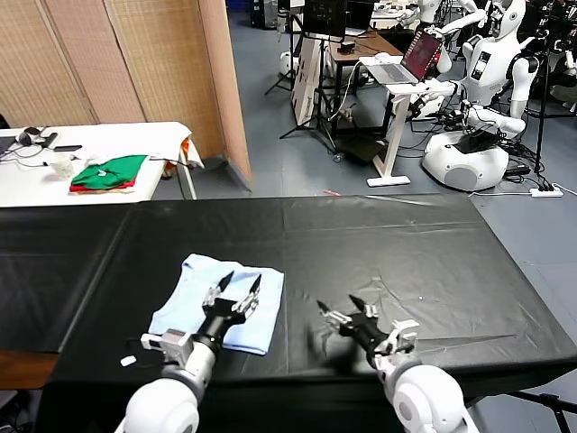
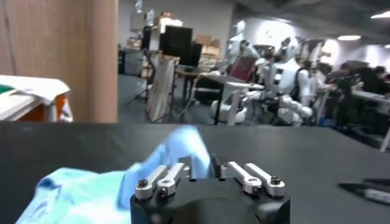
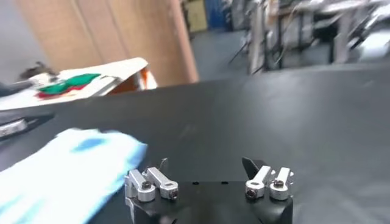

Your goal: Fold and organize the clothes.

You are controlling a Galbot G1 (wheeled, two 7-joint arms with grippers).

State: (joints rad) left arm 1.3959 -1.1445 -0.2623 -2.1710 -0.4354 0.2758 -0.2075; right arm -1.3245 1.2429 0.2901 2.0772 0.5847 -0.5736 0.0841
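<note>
The clothes are one pale blue T-shirt [image 1: 206, 305], folded into a rectangle on the black table [image 1: 406, 244] at the front left. My left gripper [image 1: 240, 285] hovers over the shirt's right half, fingers spread open. In the left wrist view the blue cloth [image 2: 79, 189] lies below and beside the left gripper [image 2: 200, 163], and a blurred fold of it shows just beyond the fingers. My right gripper [image 1: 340, 306] is open above bare black cloth to the right of the shirt. In the right wrist view the right gripper [image 3: 206, 165] holds nothing and the shirt [image 3: 61, 176] lies off to one side.
Green and red folded garments [image 1: 110, 171] lie on a white table [image 1: 108, 140] at the back left, also seen as a green and red pile [image 3: 67, 85]. Wooden partitions stand behind it. Other robots [image 1: 482, 99], a laptop stand and cables fill the floor beyond the table.
</note>
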